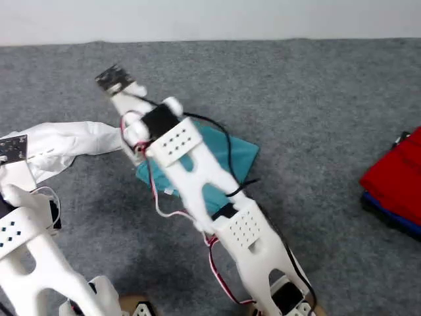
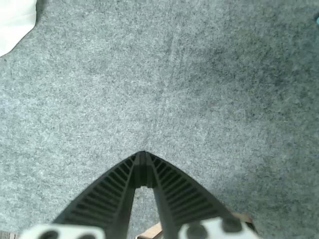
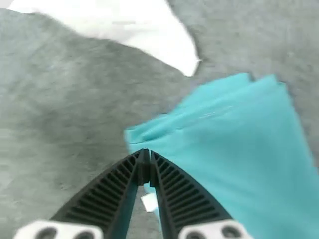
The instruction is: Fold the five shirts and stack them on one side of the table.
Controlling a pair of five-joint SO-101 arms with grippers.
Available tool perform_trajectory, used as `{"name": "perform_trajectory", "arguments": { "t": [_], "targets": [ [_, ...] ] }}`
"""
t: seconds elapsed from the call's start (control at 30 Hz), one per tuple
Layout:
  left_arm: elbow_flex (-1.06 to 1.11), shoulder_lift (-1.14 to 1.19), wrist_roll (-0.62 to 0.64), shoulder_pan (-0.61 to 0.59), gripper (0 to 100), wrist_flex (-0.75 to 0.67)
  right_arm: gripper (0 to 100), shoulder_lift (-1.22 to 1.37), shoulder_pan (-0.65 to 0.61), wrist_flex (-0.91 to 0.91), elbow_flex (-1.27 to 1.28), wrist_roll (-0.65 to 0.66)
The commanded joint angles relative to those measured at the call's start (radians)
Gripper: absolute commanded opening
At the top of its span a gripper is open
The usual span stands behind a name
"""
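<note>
A folded teal shirt [image 1: 233, 151] lies mid-table, partly under the right arm [image 1: 197, 171]. My right gripper [image 3: 143, 155] is shut, its tips over the near corner of the teal shirt [image 3: 234, 149], beside a small white label [image 3: 148, 201]. I see no cloth between the fingers. A crumpled white shirt [image 1: 66, 141] lies at the left, just past the teal one [image 3: 139, 30]. The left arm [image 1: 26, 243] stands at the front left. Its gripper [image 2: 143, 155] is shut over bare grey felt, with a corner of the white shirt [image 2: 15, 20] farther off.
At the table's right edge sits a stack with a red shirt [image 1: 398, 171] on top of a blue one [image 1: 395, 216]. Grey felt [image 1: 316, 99] covers the table, open across the back and the middle right.
</note>
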Motion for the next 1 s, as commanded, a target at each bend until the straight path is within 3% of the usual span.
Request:
{"name": "perform_trajectory", "arguments": {
  "t": [0.0,0.43,0.7,0.97],
  "targets": [
    [-0.004,-0.006,-0.006,0.003,0,-0.015,0.9,-0.125,0.042,0.045,0.028,0.005],
    [-0.002,-0.006,-0.008,0.003,0,-0.040,0.9,-0.604,0.140,0.036,0.901,-0.199],
    [-0.004,-0.006,-0.008,0.005,0,-0.077,0.9,-0.581,0.140,0.033,1.094,-0.229],
    [-0.002,0.000,-0.009,0.005,0,-0.077,0.9,-0.397,0.140,0.031,1.178,-0.229]
  ]
}}
